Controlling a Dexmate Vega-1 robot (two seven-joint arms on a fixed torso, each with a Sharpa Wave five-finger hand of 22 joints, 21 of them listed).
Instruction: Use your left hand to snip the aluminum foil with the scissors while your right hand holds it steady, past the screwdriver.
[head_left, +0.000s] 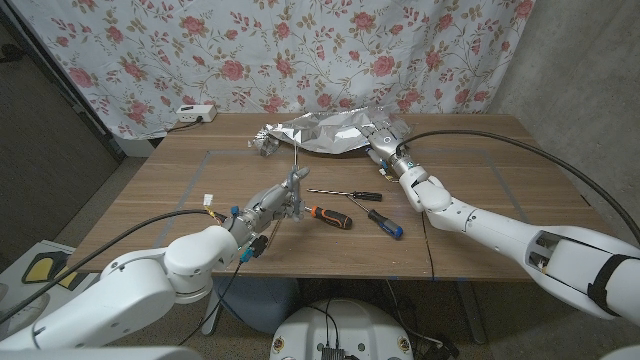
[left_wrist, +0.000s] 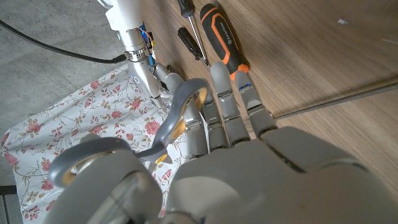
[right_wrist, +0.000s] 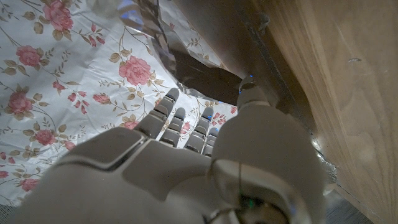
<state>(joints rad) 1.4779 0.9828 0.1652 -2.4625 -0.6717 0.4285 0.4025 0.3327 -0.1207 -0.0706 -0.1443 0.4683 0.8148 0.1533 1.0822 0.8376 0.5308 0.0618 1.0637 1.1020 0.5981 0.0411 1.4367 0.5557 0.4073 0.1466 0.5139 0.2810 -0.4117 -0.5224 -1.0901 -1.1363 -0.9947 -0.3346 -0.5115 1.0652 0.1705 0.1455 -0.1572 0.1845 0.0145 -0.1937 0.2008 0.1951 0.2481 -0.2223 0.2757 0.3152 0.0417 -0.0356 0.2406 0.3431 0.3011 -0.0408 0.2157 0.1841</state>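
Note:
The crumpled aluminum foil (head_left: 330, 130) lies at the table's far middle. My right hand (head_left: 386, 146) is at the foil's right end, its fingers and thumb on the sheet's edge (right_wrist: 205, 74). My left hand (head_left: 278, 203) is near the table's middle and grips grey-handled scissors (head_left: 295, 180) with the blades pointing up towards the foil but short of it. The handle loops (left_wrist: 183, 102) sit around the fingers. An orange-and-black screwdriver (head_left: 328, 216) lies just right of the left hand (left_wrist: 249, 168), seen also past the fingers (left_wrist: 221, 31).
A thin black screwdriver (head_left: 346, 195) and a blue-and-black one (head_left: 385, 222) lie between the hands. A white power strip (head_left: 195, 113) sits at the far left edge. A floral curtain (head_left: 300, 50) hangs behind the table.

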